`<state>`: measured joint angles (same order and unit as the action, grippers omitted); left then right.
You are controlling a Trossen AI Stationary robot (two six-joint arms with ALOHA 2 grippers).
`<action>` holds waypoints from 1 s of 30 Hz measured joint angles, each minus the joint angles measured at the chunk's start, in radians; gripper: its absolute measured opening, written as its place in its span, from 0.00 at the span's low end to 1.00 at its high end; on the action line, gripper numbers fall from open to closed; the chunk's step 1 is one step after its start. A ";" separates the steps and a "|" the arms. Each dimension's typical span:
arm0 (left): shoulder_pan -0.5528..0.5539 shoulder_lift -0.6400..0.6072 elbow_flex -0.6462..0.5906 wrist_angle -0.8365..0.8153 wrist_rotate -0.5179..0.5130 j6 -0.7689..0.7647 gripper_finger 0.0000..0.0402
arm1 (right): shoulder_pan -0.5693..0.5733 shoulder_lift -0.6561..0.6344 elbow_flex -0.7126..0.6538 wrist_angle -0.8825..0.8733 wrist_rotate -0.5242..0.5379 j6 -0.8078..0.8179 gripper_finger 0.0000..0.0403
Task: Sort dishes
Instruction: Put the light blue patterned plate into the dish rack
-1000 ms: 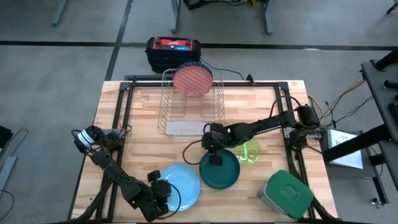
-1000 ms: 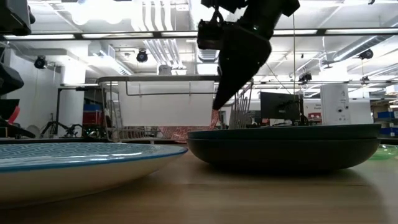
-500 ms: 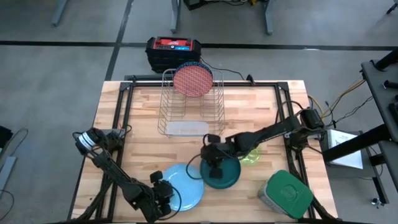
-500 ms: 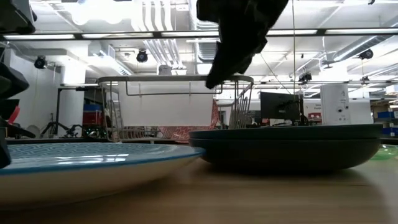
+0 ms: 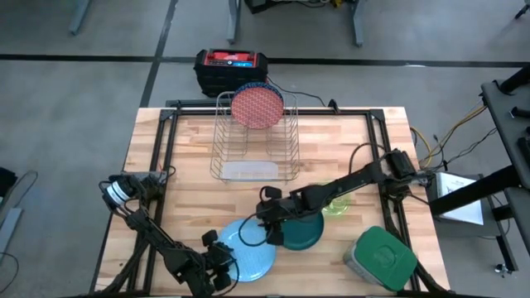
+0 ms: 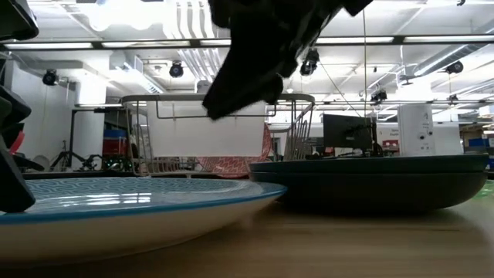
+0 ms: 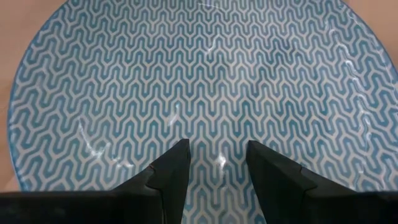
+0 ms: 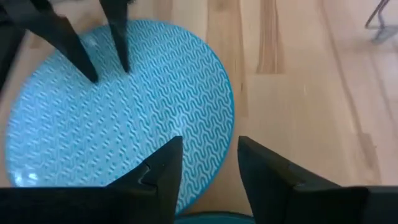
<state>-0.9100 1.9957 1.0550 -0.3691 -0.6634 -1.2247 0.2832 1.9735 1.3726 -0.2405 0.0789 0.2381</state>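
A light blue zigzag-patterned plate (image 5: 255, 255) lies flat near the table's front edge. My left gripper (image 7: 217, 149) is open over its near-left part. A dark green plate (image 5: 302, 233) sits right beside it on the right, and a neon-green dish lies flat behind that. My right gripper (image 8: 209, 146) hangs open in the air above the blue plate's right rim and the green plate's left rim, touching nothing. A red-patterned plate (image 5: 257, 106) stands on edge in the wire rack (image 5: 248, 153) at the back. My left gripper has its two spread fingertips (image 8: 87, 65) down on the blue plate's patterned top face (image 7: 214, 124), a little in from the near-left rim. They slant down from the table's near-left side. The plate lies flat on the table. Nothing is between the fingers.
A grey container with a green lid (image 5: 381, 257) stands at the near right corner. A black and red box (image 5: 232, 66) sits beyond the far edge. Bare wood shows at the far left, the far right and left of the blue plate.
My right gripper has swung from above the green plate toward the table's near-left, ending over the gap between the two plates. My left gripper has sunk onto the blue plate. That plate has slid along the table toward the green plate and reaches closer to it in the low view.
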 joint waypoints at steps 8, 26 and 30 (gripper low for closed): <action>-0.001 0.006 0.000 -0.005 -0.012 -0.004 0.38 | 0.000 0.115 0.074 -0.021 0.034 -0.010 0.47; 0.000 0.013 -0.004 -0.005 -0.086 -0.008 0.38 | -0.029 0.246 0.168 -0.067 -0.059 -0.003 0.52; 0.000 0.013 -0.004 -0.008 -0.091 -0.020 0.38 | -0.044 0.255 0.173 -0.059 -0.099 -0.009 0.45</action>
<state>-0.9096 2.0087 1.0512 -0.3768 -0.7545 -1.2451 0.2388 2.2282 1.5455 -0.2998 -0.0200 0.2291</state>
